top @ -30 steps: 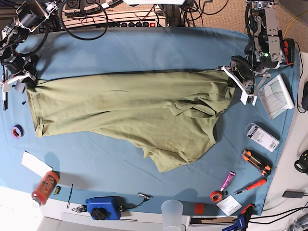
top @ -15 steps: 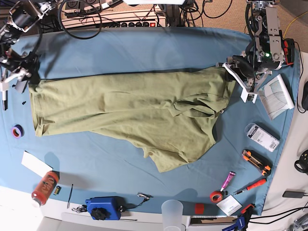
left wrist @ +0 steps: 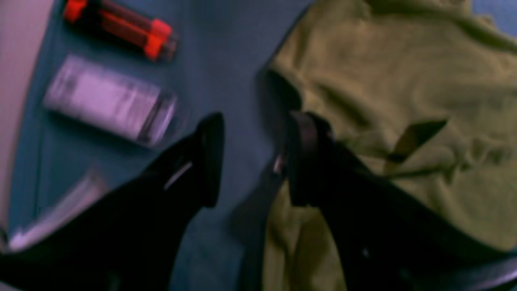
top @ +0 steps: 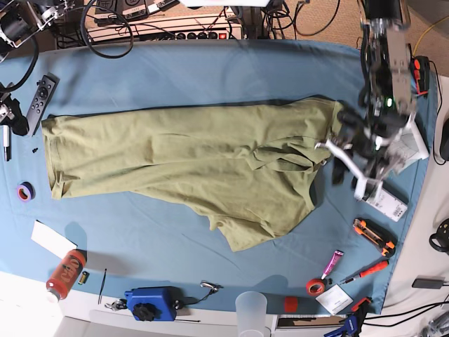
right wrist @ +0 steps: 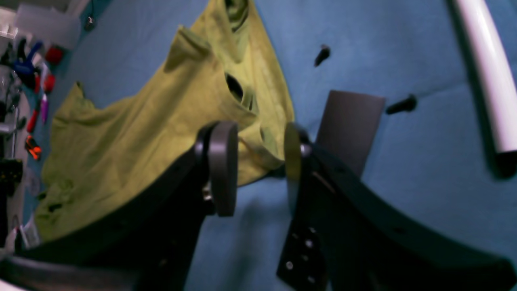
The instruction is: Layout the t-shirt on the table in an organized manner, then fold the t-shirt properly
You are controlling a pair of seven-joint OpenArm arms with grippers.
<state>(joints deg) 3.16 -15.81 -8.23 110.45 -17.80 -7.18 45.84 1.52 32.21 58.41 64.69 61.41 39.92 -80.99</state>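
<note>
Both pincers stand apart and hold nothing. The left pincer (left wrist: 250,161) hangs over bare blue cloth of the bench (top: 210,77), with the t-shirt (top: 182,161) edge just beside its right-hand finger. The right pincer (right wrist: 254,165) hangs above the bench at the garment's opposite end, the nearest corner of fabric showing between its fingers but, as far as can be judged, not touched.

The t-shirt lies stretched lengthwise across the bench, yet one flap trails off skew toward the near edge and wrinkles bunch close to the left pincer.

Risks:
- Folding over those wrinkles would likely lock in a crooked fold.
- A regrasp near the left pincer could catch two layers.
- The plastic case (left wrist: 109,101) and orange tool (left wrist: 121,28) beyond the left pincer could be struck on a wide sweep.
</note>
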